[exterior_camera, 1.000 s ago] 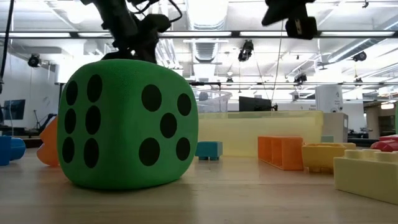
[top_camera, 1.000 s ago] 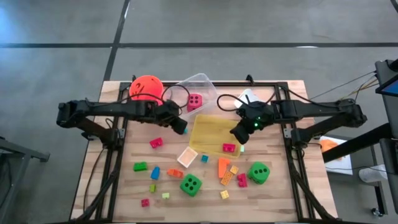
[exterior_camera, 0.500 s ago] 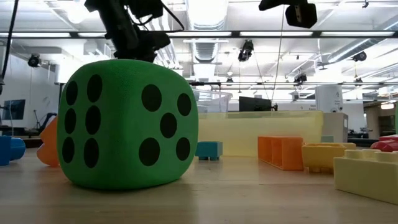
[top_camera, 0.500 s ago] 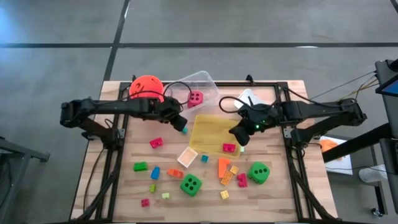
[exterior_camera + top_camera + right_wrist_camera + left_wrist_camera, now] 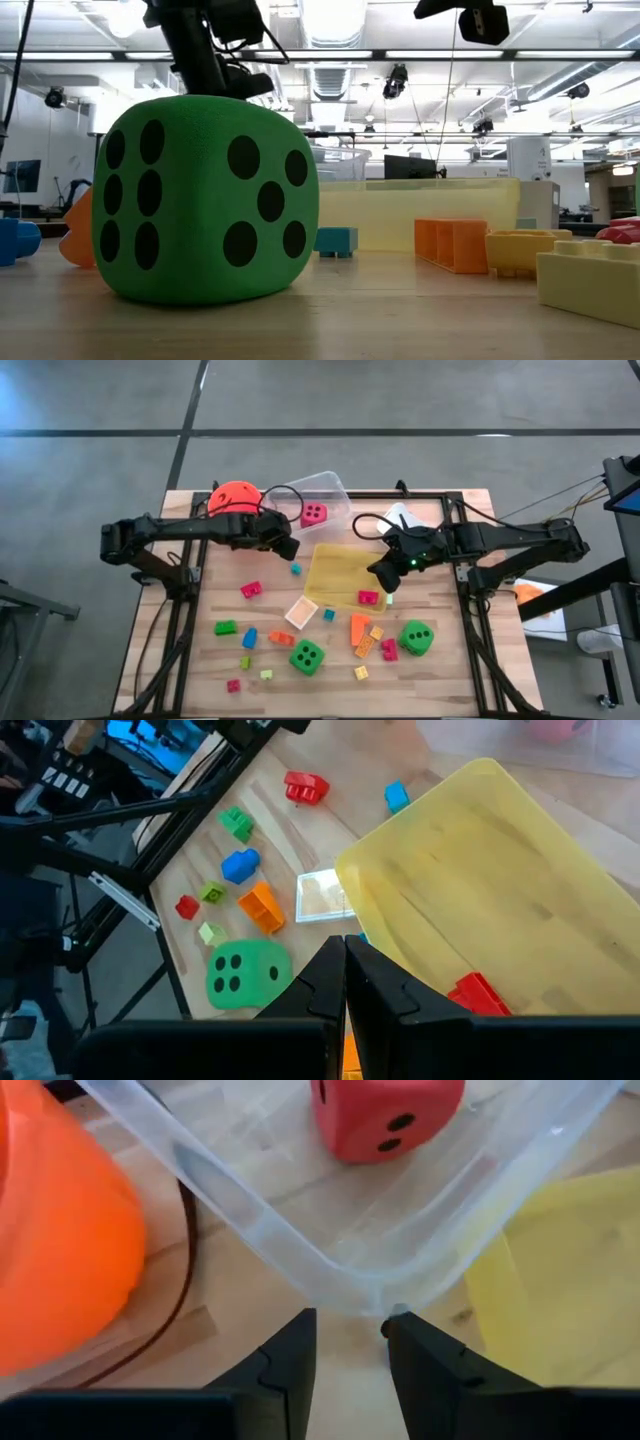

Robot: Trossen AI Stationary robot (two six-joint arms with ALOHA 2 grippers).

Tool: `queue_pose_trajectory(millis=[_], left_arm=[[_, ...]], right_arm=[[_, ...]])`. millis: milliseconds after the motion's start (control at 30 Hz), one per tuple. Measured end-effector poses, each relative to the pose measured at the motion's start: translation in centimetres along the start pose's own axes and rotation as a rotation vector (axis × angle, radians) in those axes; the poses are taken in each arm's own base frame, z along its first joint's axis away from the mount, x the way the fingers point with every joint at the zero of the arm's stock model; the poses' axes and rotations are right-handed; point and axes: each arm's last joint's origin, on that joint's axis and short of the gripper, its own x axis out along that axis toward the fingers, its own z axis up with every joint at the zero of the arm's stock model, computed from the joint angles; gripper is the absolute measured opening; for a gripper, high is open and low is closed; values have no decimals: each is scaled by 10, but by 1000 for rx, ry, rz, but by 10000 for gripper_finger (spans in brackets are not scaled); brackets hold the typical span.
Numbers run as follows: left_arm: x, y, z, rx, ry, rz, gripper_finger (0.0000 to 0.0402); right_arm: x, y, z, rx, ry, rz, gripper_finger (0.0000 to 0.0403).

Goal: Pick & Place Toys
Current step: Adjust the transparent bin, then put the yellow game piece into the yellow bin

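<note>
Room: grey floor with dark seams around the table in the high view; the low view shows a hall ceiling with strip lights beyond.
Surface: pale wooden table (image 5: 440, 670) in a black frame.
Landmark: flat yellow plastic tray (image 5: 340, 573) at the table's middle.
Containers: clear plastic tub (image 5: 335, 492) just behind the yellow tray, holding a pink dotted die (image 5: 313, 515); round orange bucket (image 5: 234, 501) beside the tub.
Toys: small bright plastic blocks (image 5: 250, 637) scattered in front of the yellow tray, with a red block (image 5: 368, 597) on the tray's front edge, two green dotted dice (image 5: 307, 656) among them, and a small blue block (image 5: 295, 569) just left of the tray.
Low view only: one green die fills the foreground.
Left wrist view only: the tub's rounded corner just ahead of the fingertips.
Left gripper (image 5: 348, 1332): by the tub corner, jaws a narrow gap apart, holding nothing.
Right gripper (image 5: 345, 955): over the yellow tray's right side, fingers pressed together, empty.
</note>
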Motion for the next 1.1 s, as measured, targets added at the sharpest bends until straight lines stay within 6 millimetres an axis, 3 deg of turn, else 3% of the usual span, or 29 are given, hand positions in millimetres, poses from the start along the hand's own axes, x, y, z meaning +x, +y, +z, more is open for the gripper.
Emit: queue_pose_trajectory(millis=[200,333,500,700,900,1100], left_arm=[[-10,-12,-10,117,139,-216,121],[-22,-27,-29,218,236,-359,121],[-34,-39,-49,293,265,-403,121],[-44,-47,-64,345,300,-457,121],[-45,-47,-65,363,286,-457,121],[-45,-47,-64,371,255,-439,121]], right_arm=[[0,-2,-7,-16,45,-31,8],[-1,-5,-20,-49,133,-94,8],[-5,-8,-36,-36,253,-154,8],[-10,-1,-55,28,427,-109,8],[-11,7,-79,31,371,-157,8],[0,1,-101,70,392,-173,9]])
